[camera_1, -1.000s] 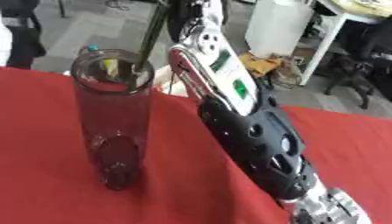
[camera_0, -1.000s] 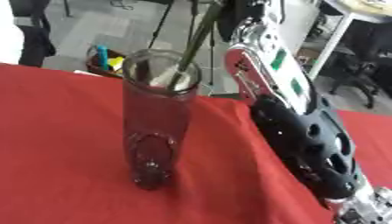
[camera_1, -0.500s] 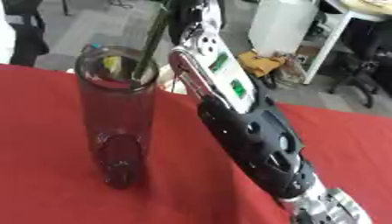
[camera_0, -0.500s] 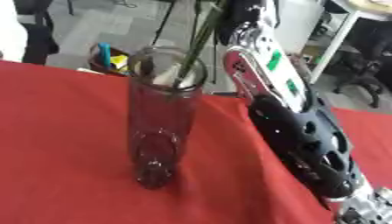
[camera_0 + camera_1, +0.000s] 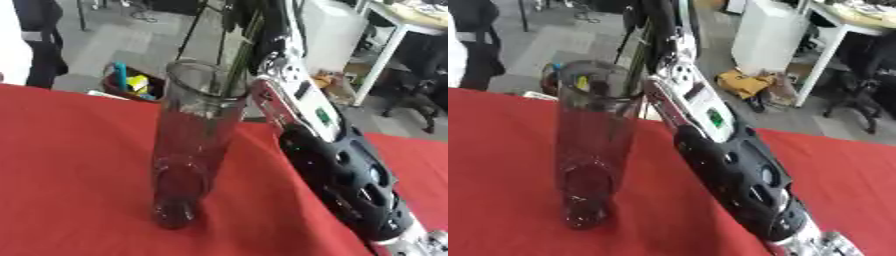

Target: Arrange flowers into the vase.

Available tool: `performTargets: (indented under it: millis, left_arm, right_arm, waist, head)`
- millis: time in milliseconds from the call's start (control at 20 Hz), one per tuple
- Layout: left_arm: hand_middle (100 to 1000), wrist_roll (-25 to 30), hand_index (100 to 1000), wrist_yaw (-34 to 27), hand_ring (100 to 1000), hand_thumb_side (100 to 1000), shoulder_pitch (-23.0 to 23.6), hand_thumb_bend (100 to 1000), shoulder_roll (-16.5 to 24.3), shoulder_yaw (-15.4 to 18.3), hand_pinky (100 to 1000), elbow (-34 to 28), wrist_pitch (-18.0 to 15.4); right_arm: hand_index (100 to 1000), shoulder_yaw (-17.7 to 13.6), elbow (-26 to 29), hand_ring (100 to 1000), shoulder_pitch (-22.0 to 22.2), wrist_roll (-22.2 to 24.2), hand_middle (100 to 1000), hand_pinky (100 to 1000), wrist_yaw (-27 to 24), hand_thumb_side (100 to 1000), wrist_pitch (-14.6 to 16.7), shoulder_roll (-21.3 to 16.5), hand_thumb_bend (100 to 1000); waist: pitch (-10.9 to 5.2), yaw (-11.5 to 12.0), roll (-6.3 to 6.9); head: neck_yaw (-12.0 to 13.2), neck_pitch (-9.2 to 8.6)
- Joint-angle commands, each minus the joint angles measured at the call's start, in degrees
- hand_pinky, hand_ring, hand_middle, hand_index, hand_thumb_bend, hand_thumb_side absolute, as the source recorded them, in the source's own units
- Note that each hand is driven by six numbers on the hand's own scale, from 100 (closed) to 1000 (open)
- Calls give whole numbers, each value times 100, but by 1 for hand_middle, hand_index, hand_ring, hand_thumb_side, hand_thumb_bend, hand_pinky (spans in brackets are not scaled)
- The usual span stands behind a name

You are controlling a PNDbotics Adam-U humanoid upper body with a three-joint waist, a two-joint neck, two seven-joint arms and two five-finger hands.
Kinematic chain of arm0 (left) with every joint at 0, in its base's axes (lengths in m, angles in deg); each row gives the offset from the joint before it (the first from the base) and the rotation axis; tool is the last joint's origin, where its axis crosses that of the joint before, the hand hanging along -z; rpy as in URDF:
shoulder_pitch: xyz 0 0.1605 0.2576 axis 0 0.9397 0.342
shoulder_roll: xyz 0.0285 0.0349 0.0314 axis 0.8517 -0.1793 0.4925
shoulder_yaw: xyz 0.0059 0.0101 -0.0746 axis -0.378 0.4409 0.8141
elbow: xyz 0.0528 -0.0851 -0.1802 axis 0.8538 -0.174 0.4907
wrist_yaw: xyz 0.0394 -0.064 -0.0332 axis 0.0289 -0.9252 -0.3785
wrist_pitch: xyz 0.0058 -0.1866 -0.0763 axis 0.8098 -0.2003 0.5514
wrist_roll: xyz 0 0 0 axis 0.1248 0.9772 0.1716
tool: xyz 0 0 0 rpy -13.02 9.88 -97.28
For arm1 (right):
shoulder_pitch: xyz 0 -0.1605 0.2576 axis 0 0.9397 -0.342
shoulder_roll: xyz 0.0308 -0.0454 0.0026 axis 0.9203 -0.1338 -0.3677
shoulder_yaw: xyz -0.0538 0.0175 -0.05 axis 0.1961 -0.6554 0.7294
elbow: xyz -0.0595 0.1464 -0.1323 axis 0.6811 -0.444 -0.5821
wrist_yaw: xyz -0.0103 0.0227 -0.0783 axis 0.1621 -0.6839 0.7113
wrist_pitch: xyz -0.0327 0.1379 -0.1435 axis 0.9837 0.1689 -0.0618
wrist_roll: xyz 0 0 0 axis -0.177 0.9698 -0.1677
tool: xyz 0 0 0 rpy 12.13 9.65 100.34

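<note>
**Stem at vase mouth; tipping risk from the forearm alongside**

Left eye view: The glass vase point(image 5: 188, 150) leans toward the right arm on the red tablecloth point(image 5: 70, 165). A green flower stem point(image 5: 238, 60) runs down from above into the vase mouth, its lower end just inside the rim on the side nearest the right arm point(image 5: 337, 165). That arm rises past the vase, just beside its upper wall. The right hand shows only in part at the top edge, so whether it is clasping the stem cannot be told. The left hand does not show. Risk, as a judgement: the vase is tall and narrow, and a sideways shift of the forearm, or a stem pressed against the rim, could topple it.

Right eye view: The vase point(image 5: 592, 145) appears apart from the forearm point(image 5: 728, 170) by a wide gap at the base and nearly touching at the rim. The stem point(image 5: 642, 45) is partly masked by the arm here.

Against the earlier frames, the stem stands at much the same angle in the mouth, and the vase remains on its spot; the whole picture has shifted slightly, which points to head movement.
</note>
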Motion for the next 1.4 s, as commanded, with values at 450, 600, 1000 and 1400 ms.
performTargets:
  millis: [450,600,1000,1400]
  left_arm:
    - [873,71,895,-33,935,1000,-68,100,12,-24,838,-103,33]
    - [873,82,895,-46,935,1000,-85,100,6,-27,838,-103,50]
    - [872,102,895,-91,935,1000,-128,100,18,-20,838,-103,78]
    - [872,118,895,-108,934,1000,-152,100,15,-18,838,-103,80]
  right_arm:
    - [100,30,72,100,-204,-97,100,100,-86,591,-92,-42,100]
    - [100,56,151,100,-228,-152,100,100,-143,590,-196,12,100]
    - [100,43,454,100,-162,-263,100,100,-100,586,-239,50,100]
    - [100,45,628,100,-68,-346,100,100,-41,596,-261,63,100]
  waist:
    - [-121,14,6]
    - [-150,2,-20]
    - [-279,-58,-72]
    - [-343,-87,-99]
  head:
    - [-39,-72]
    - [-41,-47]
    - [-27,-12]
    - [-39,61]
